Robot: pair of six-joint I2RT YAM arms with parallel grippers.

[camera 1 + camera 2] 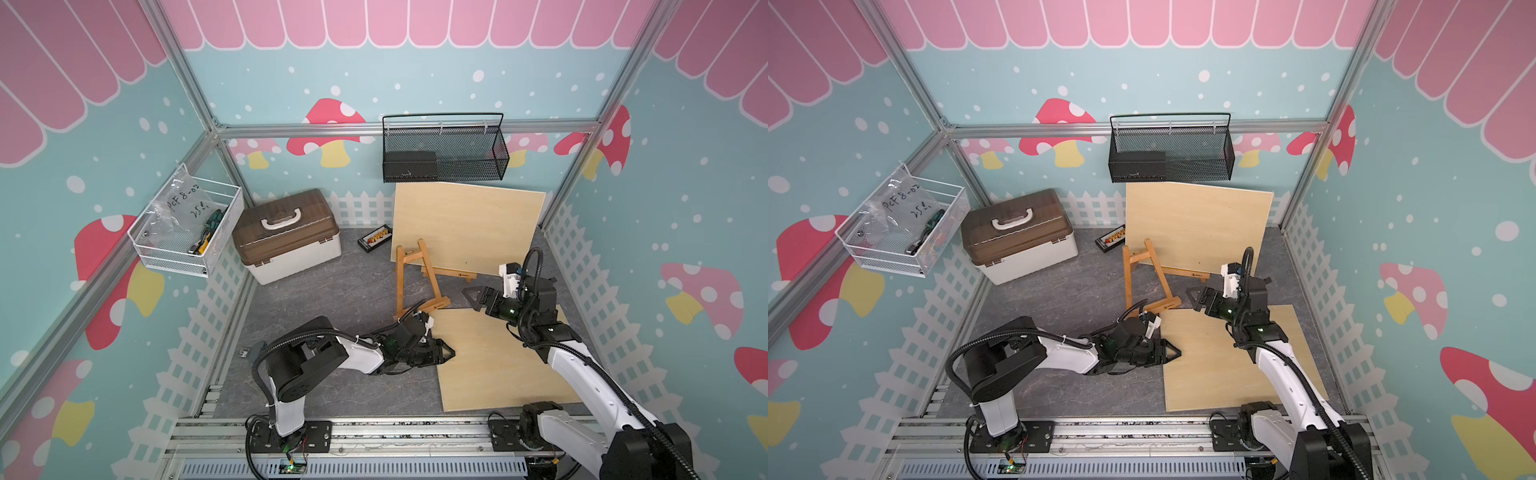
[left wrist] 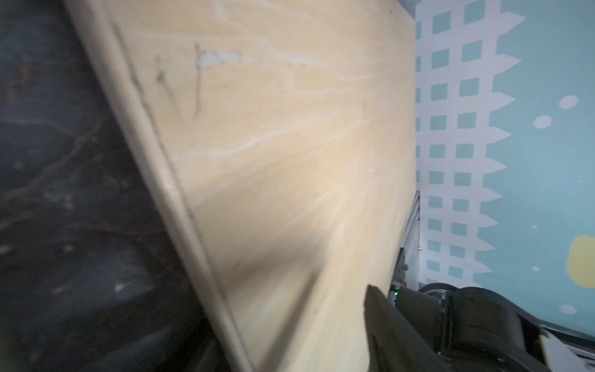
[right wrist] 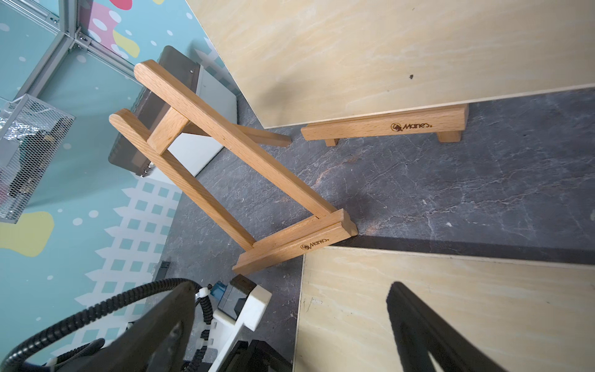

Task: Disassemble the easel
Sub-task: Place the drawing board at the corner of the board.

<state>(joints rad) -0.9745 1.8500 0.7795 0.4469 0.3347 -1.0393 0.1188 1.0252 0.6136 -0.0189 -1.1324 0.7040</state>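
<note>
L arm stretched low along the desk (image 1: 332, 299), its tool (image 1: 444, 354) spread open at the left edge of the flat ply board (image 1: 498, 361) — R arm raised, elbow bent, tool (image 1: 471, 295) wide open & pointing at the easel (image 1: 400, 282), which stands mid-desk, legs' long axis leaning away from the robot, ledge just beside the board's far corner.

"Maries" is branded on the easel's front ledge (image 3: 289, 252) and the far ledge (image 3: 370, 125); the plastic bag (image 1: 183, 203) reads "PCF8-02", "25".
</note>
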